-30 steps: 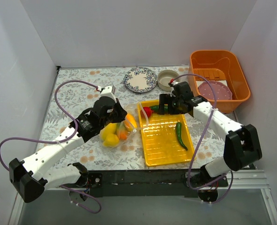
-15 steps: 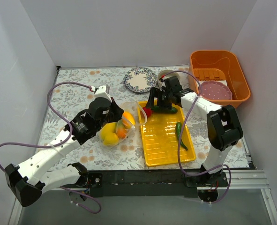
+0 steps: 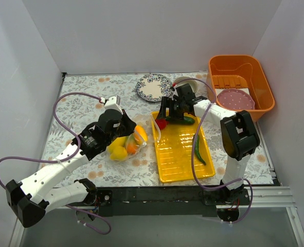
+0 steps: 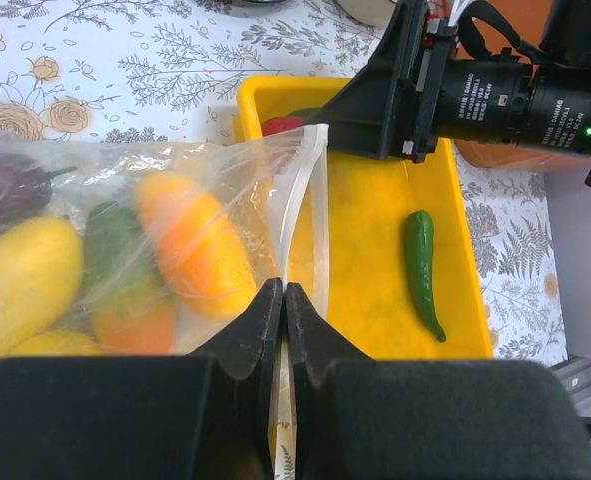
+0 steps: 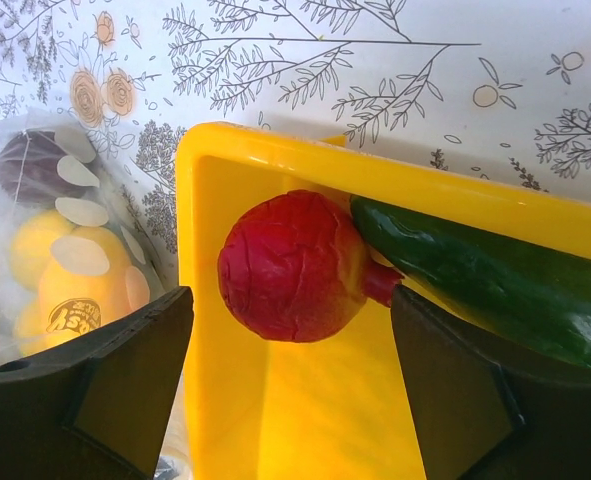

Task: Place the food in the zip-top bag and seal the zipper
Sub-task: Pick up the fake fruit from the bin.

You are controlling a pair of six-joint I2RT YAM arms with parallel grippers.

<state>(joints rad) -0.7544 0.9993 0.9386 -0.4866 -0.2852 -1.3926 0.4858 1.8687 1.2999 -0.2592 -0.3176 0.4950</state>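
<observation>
1. Plainly, the yellow tray is the biggest thing on the table. It lies beneath the right jaws and just beside the left ones.
2. The zip-top bag spreads ahead of the left jaws and off to their left, with yellow, orange, green and dark purple food inside it.
3. The left gripper is clenched, its fingers pressed together on the zipper.
4. The right gripper stands spread wide, grasping nothing.
5. The cucumber lies along the tray's far wall, just past the right jaws' outer finger, touching the red fruit.
6. The green chili lies loose in the tray, well to the right of the left jaws.
7. The red fruit sits in the tray's corner, just ahead of the gap between the right jaws, with neither finger visibly touching it.
8. The zipper runs straight away from the left jaws, its two pale sides parted beyond the pinch.
</observation>
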